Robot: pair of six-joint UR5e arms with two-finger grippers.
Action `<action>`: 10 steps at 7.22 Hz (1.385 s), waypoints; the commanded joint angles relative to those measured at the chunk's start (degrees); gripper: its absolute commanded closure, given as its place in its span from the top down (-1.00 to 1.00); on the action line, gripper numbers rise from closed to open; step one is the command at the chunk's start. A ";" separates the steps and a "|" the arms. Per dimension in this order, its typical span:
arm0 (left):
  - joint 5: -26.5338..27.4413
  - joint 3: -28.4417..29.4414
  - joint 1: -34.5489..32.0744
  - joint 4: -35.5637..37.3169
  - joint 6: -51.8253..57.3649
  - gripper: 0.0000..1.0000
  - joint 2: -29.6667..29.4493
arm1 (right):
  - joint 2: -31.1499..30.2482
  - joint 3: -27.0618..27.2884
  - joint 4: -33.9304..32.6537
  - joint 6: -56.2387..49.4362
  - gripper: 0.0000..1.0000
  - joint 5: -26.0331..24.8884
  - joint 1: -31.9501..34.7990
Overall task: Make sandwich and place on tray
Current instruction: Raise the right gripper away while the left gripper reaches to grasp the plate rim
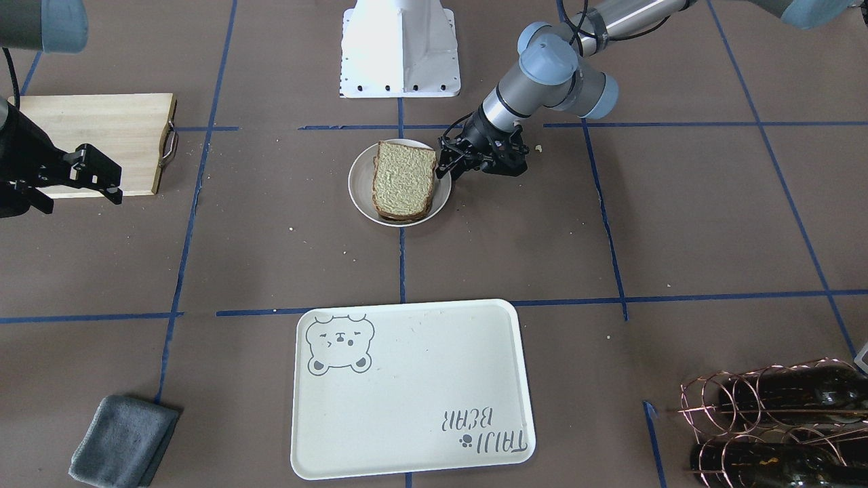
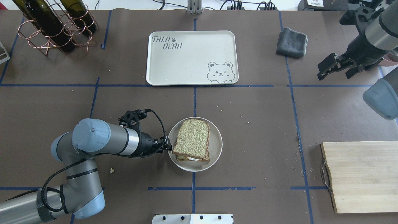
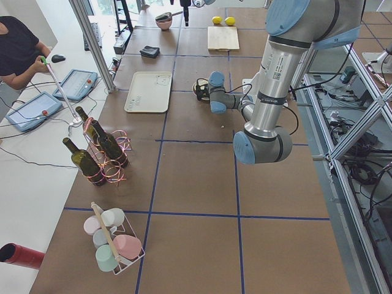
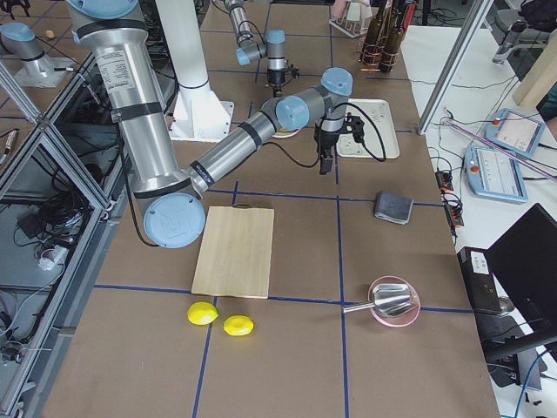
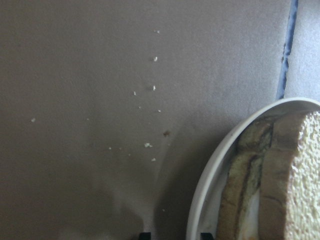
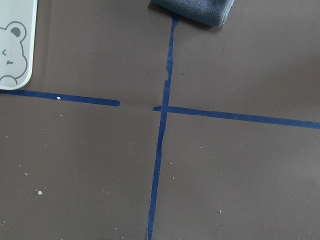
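The sandwich lies on a small round white plate at the table's middle: two bread slices with a strip of white egg showing between them. My left gripper is low at the plate's rim on my left side. In the left wrist view its fingertips straddle the plate rim next to the sandwich, with a gap, so it reads as open. The tray lies empty beyond. My right gripper is open and empty, raised far off to my right.
A wooden cutting board lies near my right side. A folded grey cloth lies right of the tray. A copper rack with wine bottles stands at the far left corner. Crumbs dot the table.
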 commanded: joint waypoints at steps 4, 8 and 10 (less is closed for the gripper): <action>0.09 0.70 -0.01 -0.05 -3.75 -1.00 -1.34 | -0.05 -0.05 -0.07 -0.14 1.00 0.07 -0.04; 6.13 1.46 -3.86 0.30 -19.20 -1.00 -8.52 | -1.19 0.22 0.28 -0.23 1.00 0.07 0.04; 8.43 14.78 -10.18 -0.05 -27.29 -1.00 -18.78 | -1.72 0.39 0.37 -0.31 1.00 0.07 0.04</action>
